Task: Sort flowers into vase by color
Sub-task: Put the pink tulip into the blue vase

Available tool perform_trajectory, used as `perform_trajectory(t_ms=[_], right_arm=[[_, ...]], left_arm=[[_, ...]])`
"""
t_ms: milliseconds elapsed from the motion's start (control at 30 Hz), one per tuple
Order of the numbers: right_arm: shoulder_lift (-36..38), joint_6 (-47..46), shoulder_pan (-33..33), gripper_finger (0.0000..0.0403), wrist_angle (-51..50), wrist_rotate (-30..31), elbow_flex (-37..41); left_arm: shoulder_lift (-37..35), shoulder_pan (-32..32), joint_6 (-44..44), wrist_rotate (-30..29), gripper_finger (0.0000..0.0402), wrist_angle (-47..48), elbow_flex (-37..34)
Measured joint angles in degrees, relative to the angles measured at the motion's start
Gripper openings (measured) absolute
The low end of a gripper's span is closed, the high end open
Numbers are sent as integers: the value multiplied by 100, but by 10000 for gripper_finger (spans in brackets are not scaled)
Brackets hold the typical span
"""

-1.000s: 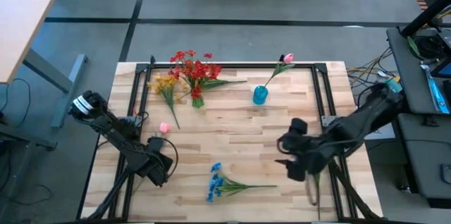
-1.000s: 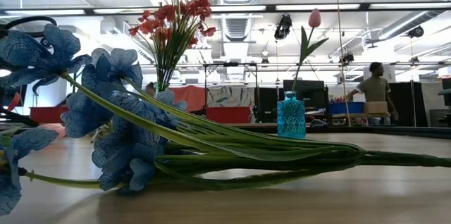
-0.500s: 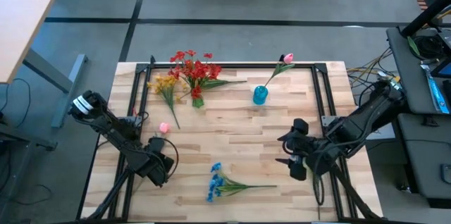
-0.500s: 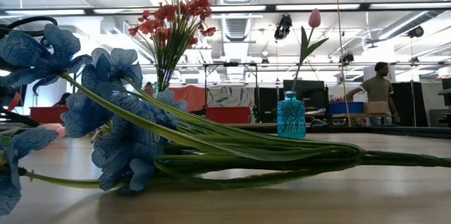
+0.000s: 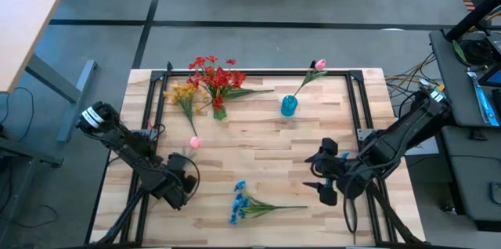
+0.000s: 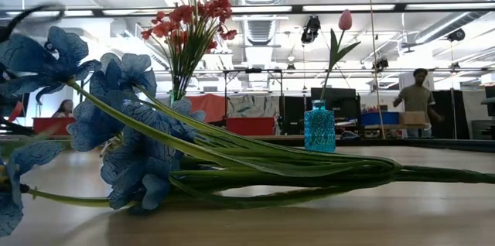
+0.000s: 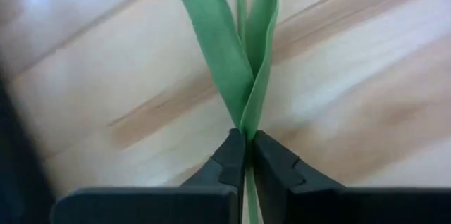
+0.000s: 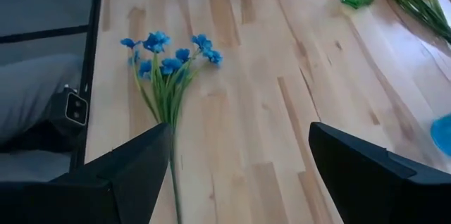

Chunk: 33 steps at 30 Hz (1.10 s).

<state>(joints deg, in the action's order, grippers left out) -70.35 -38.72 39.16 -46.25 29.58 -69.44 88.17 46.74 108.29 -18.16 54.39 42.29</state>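
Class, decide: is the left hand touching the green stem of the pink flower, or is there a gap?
Touching. The left wrist view shows the left hand shut on the green stem, its fingers pressed against both sides with no gap.

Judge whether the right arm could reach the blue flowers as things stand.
Probably yes: the right gripper hovers open beside the blue flowers, facing their stem end, with only bare table between them.

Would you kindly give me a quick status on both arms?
Left end effector shut on pink tulip stem. Right end effector open, near blue spray. Nothing blocking.
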Motion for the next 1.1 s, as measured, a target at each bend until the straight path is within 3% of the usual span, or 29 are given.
perform_trajectory(t_ms=[100,233,333,467,633,767,867,1100], right_arm=[[1,298,-2,327,567,8,222],[1,1004,-8,327,1817,23,716],[1,1800,-66,327,3258,43,1233],[-6,2869,-286,327,5487,48,1930],[-6,3707,-736,327,7822,-151,2739],[-269,3958,-1050,327,9299,-873,3080],[-706,4239,-1127,327,10088,-1343,3036],[-1598,4690,-1237,327,10382,-1351,2341]], left_arm=[[-131,76,-315,-735,1,-52,322],[-310,114,-1462,-1829,1,-464,824],[-474,122,-2901,-2546,1,-1159,1087],[-783,70,-5277,-3084,0,-2701,1228],[-1090,-31,-8318,-3080,0,-5126,1095],[-1120,-274,-9894,-2625,0,-6456,1025],[-1046,-595,-10381,-2235,0,-6970,1025],[-673,-1343,-10528,-1658,0,-7689,1018]])
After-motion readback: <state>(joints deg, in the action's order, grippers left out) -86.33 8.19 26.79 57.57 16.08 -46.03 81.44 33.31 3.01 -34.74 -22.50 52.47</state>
